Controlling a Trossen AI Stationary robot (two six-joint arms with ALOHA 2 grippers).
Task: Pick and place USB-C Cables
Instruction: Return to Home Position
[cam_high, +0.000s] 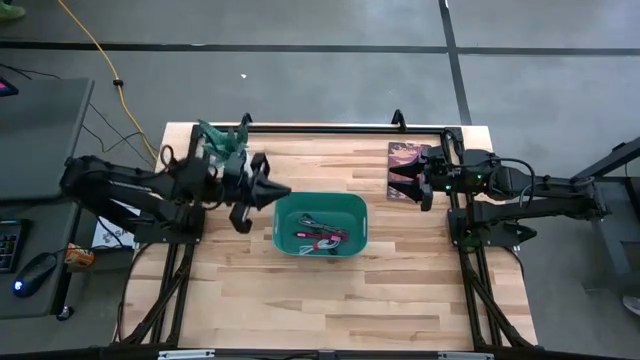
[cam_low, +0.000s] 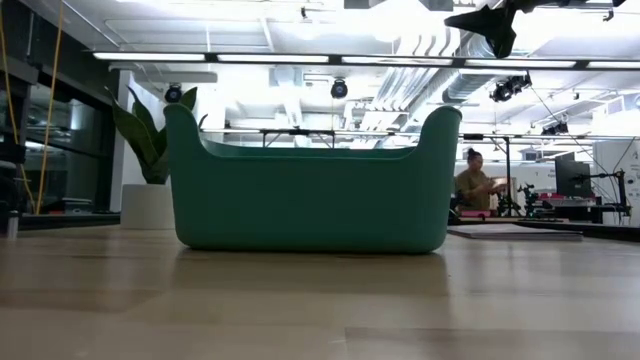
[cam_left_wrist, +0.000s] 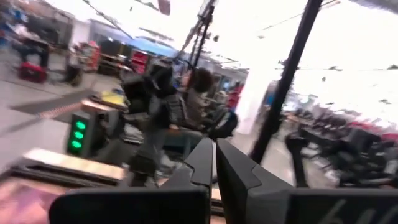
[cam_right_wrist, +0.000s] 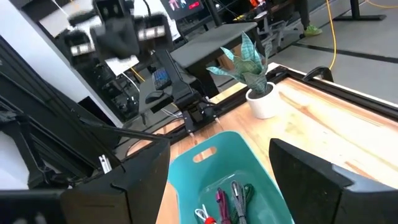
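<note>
Teal bin holds the cables. Left gripper, fingers closed and empty, is already well clear, high above the table and pointing level. Right gripper waits open beside a dark mat.

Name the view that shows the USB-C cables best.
High view: looking straight down into the teal bin, it shows the USB-C cables whole. The right wrist view crops them; the low view's bin wall hides them; the left wrist view misses them.
</note>
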